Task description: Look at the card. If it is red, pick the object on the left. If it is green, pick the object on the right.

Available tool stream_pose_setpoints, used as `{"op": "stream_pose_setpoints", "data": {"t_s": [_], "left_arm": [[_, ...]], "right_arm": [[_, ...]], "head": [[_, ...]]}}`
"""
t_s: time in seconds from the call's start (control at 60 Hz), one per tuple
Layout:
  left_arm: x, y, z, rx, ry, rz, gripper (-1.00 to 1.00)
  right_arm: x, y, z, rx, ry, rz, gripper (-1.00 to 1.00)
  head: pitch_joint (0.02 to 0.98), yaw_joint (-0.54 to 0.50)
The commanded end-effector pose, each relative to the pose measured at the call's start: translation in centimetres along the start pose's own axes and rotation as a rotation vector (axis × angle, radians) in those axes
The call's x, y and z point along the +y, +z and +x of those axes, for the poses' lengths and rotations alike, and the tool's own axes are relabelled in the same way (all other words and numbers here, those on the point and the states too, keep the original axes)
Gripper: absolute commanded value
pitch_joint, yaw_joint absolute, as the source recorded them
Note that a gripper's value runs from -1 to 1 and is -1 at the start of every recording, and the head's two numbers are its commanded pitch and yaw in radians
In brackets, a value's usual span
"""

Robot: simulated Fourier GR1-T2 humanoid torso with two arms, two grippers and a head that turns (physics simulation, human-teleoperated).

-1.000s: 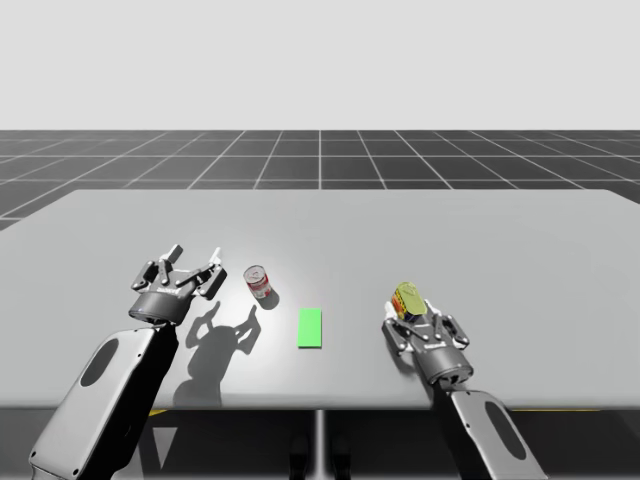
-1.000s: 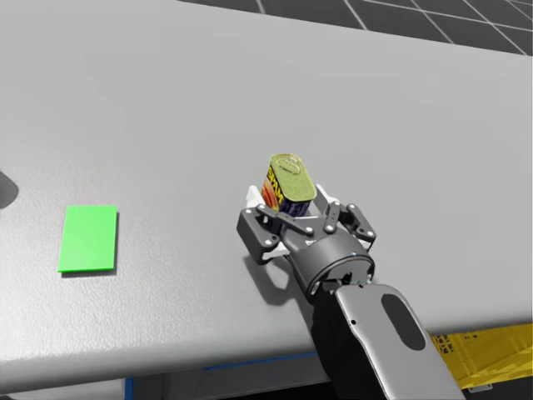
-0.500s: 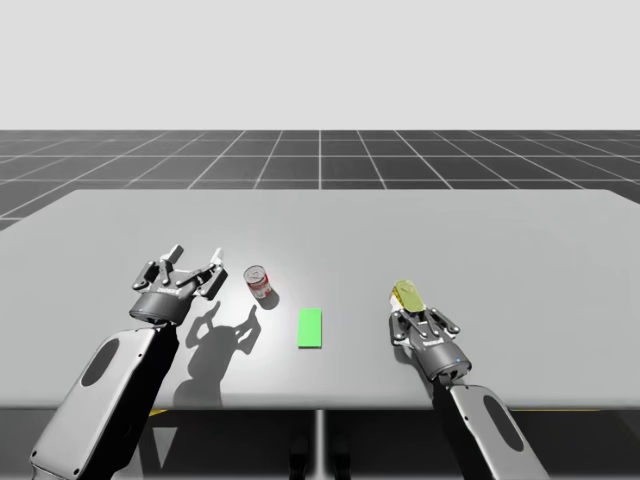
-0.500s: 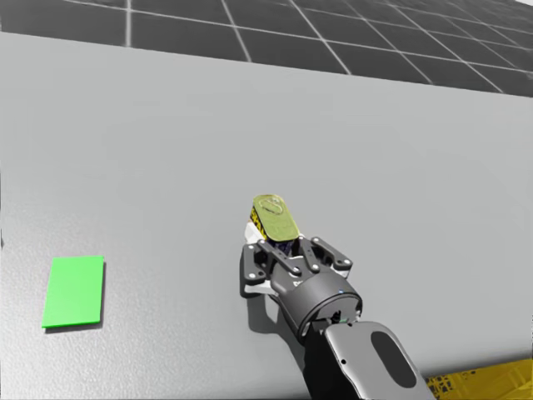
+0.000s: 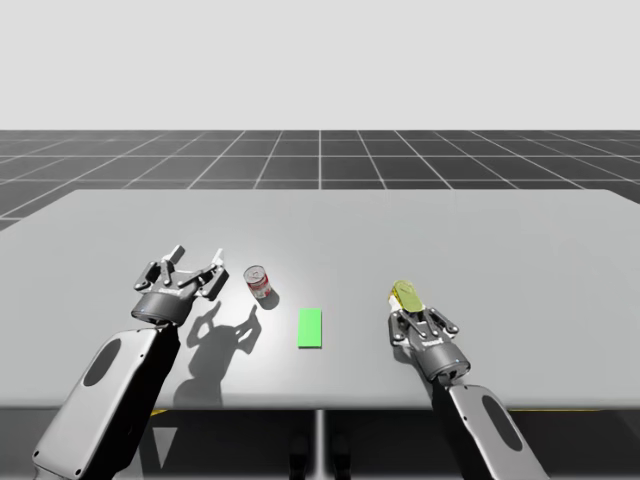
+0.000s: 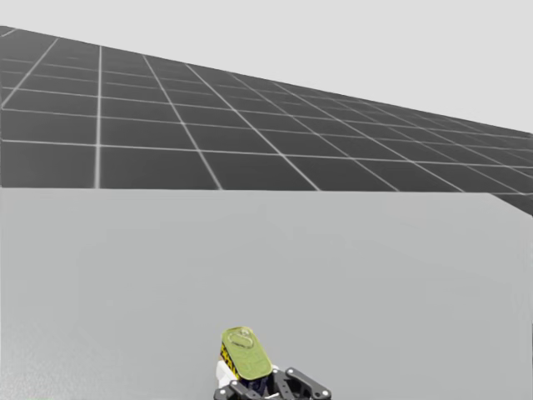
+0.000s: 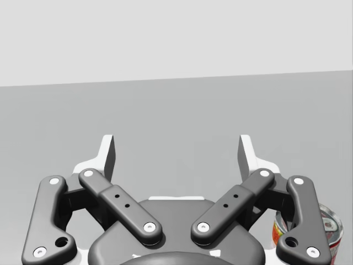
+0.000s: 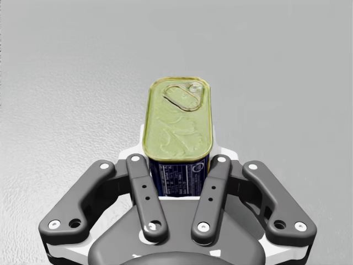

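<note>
A green card (image 5: pixel 310 328) lies flat near the table's front middle. Left of it lies a small red and white can (image 5: pixel 259 283) (image 7: pixel 304 229), just beside my left gripper (image 5: pixel 192 268) (image 7: pixel 176 154), which stands open with nothing between its fingers. To the right, a rectangular tin with a yellow-green lid (image 5: pixel 408 297) (image 6: pixel 245 353) (image 8: pixel 177 124) is held between the fingers of my right gripper (image 5: pixel 412 313) (image 8: pixel 179 165), which is shut on it. The tin tilts away from the wrist and sits slightly above the table.
The grey table (image 5: pixel 450 240) stretches wide and bare behind both objects, with its front edge close to my arms. Beyond the far edge is a dark gridded floor (image 6: pixel 166 133).
My head has turned upward, so the card has left the head view and the tin sits at its bottom edge. My right gripper closed on the tin and lifted it slightly.
</note>
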Motion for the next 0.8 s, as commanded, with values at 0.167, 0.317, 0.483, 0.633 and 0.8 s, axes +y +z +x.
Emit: {"op": "stream_pose_setpoints", "data": {"t_s": [0.167, 0.317, 0.483, 0.633, 0.8], "left_arm": [[0.0, 0.0, 0.0, -0.001, 0.001, 0.001, -1.0], [0.0, 0.0, 0.0, -0.001, 0.001, 0.001, -1.0], [0.0, 0.0, 0.0, 0.0, 0.006, 0.003, -1.0], [0.1, 0.1, 0.1, 0.0, 0.008, 0.006, -1.0], [0.1, 0.1, 0.1, 0.001, 0.01, 0.008, -1.0]], "right_arm": [[-0.8, 0.8, 2.9, -0.043, -0.011, -0.099, 1.0], [-1.1, 1.3, 6.7, -0.119, -0.002, -0.111, 1.0], [-1.2, 2.1, 10.5, -0.211, 0.003, -0.127, 1.0], [-1.1, 3.1, 14.3, -0.327, 0.02, -0.158, 1.0], [-1.0, 4.9, 18.8, -0.481, 0.05, -0.197, 1.0]], "head": [[0.455, -0.42], [0.453, -0.42], [0.453, -0.42], [0.448, -0.42], [0.446, -0.41]]}}
